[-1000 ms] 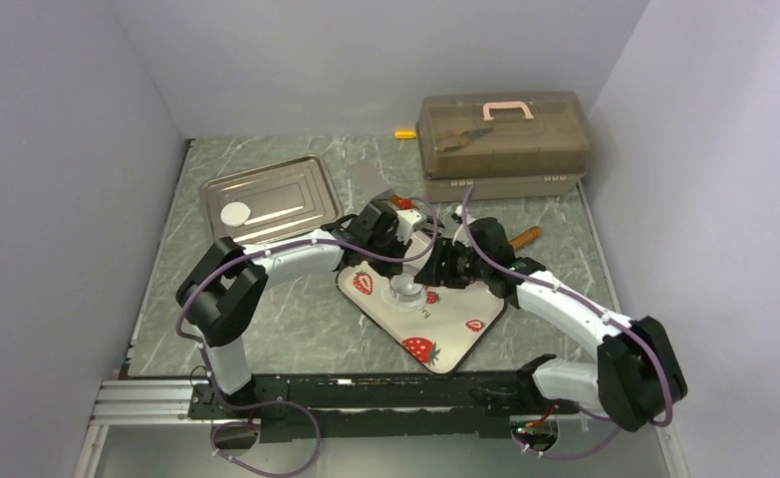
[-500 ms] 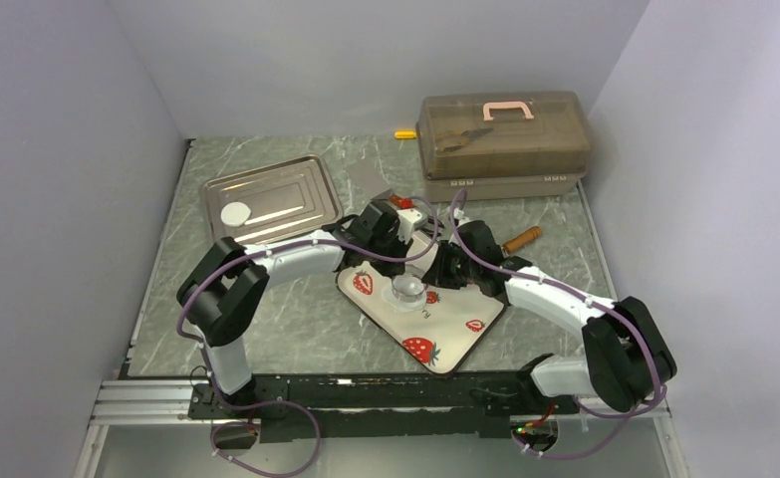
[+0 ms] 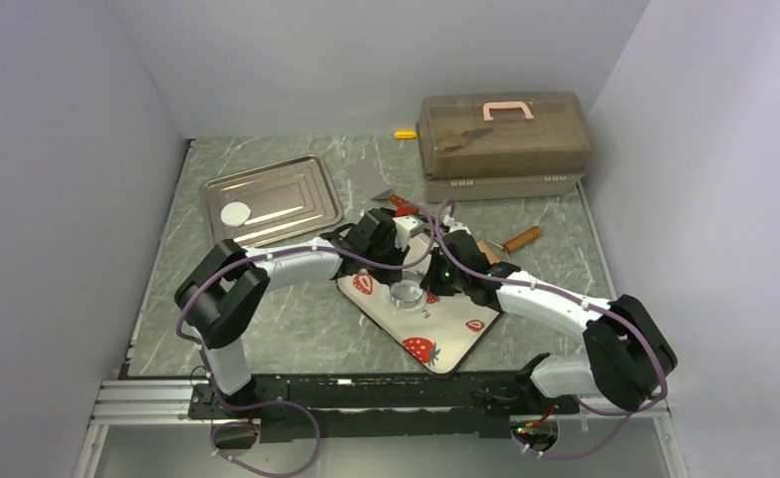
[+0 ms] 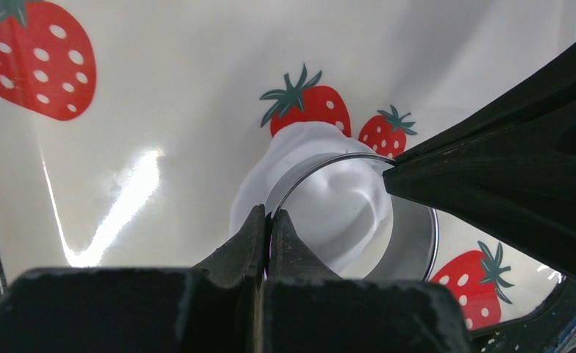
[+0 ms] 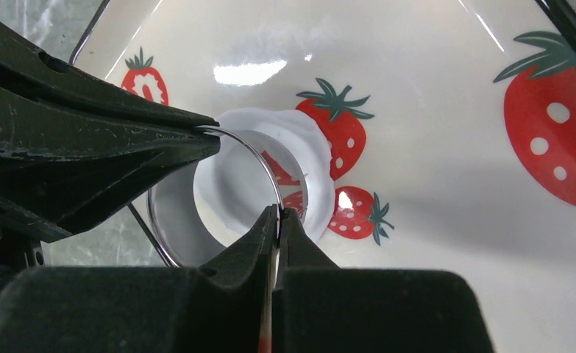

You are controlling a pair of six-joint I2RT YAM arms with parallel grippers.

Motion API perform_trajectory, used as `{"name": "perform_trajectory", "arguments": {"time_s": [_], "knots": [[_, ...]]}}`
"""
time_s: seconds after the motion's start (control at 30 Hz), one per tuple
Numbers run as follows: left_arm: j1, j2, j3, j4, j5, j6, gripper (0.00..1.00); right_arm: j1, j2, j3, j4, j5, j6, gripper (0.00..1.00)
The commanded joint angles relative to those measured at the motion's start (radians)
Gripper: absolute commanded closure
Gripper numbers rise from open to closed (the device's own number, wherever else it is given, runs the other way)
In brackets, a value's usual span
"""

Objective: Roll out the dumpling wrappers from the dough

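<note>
Dough (image 4: pixel 329 198) hidden at 6 o'clock by ring (image 4: pixel 416 246), left hand (image 4: pixel 268 215); wooden roller (image 3: pixel 522 238) half behind right arm (image 3: pixel 555 304); yellow item (image 3: pixel 404 133) too small.

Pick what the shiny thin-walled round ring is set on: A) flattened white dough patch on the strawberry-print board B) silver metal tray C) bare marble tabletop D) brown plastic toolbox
A: the ring stands on the white dough on the strawberry-print board, left gripper and right gripper both pinching its rim.
</note>
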Motion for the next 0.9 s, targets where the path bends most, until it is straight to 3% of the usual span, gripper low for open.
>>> {"name": "perform_trajectory", "arguments": {"time_s": [0.0,0.43,0.53,0.87], "knots": [[0.001,-0.014,0.021,0.041,-0.043,0.023,1.00,0.009,-0.040,-0.012,0.137,0.024,-0.013,1.00],[-0.001,0.041,0.022,0.035,-0.023,-0.018,1.00,0.009,-0.008,-0.081,0.178,0.033,-0.022,1.00],[-0.001,0.039,-0.010,0.056,-0.041,-0.025,1.00,0.015,0.014,-0.128,0.254,0.013,-0.013,1.00],[-0.010,0.049,-0.139,0.113,-0.102,-0.048,1.00,0.046,-0.007,-0.200,0.244,0.062,-0.053,1.00]]}}
